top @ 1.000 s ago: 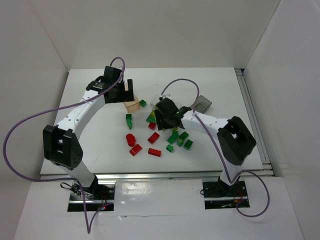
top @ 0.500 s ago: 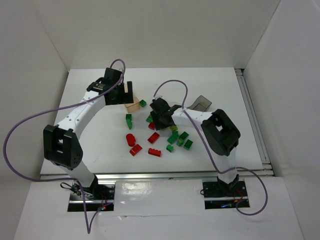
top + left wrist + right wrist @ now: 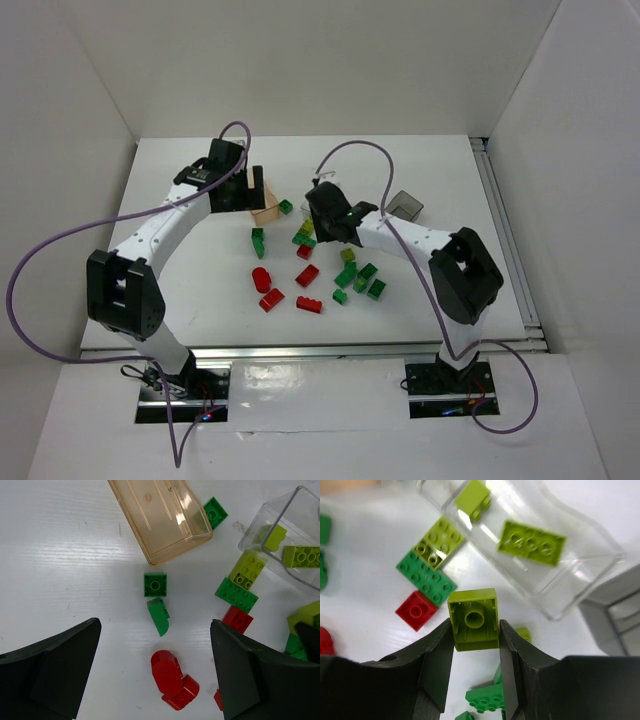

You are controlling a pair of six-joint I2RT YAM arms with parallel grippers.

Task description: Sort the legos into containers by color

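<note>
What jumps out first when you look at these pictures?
The right pincer pinches a yellow-green brick, hollow side facing the wrist camera, just short of the clear box that holds two more yellow-green bricks. From above, red and green bricks lie scattered in the middle of the white table, with a peach box at the pile's far left.
</note>
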